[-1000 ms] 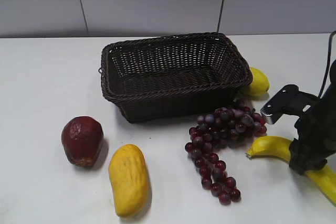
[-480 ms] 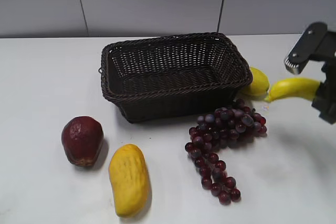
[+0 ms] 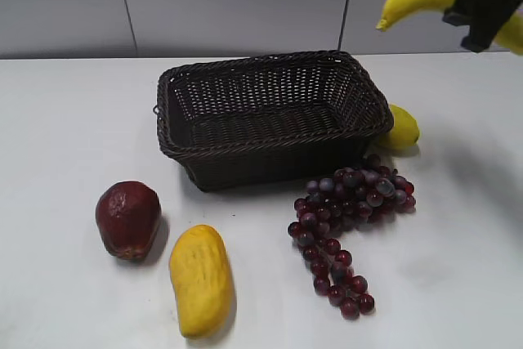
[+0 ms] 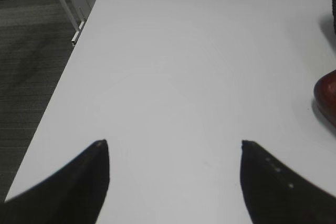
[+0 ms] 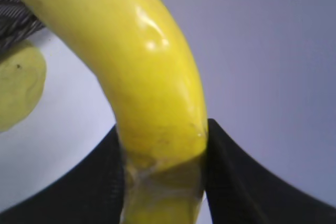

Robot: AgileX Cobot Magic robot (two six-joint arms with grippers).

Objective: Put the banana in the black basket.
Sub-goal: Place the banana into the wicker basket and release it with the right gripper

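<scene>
Banana (image 3: 413, 2): clamped in right end effector (image 3: 482, 6), airborne at 1 o'clock of black basket (image 3: 274, 116). Left end effector (image 4: 173, 182): spread wide, holding nothing.

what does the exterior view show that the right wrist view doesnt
Only the exterior view shows the whole black basket, the grapes, the dark red fruit and the plump yellow fruit on the table. Only the right wrist view shows the right gripper clamped on the banana's sides up close. Both show the banana held high and the lemon beside the basket.
</scene>
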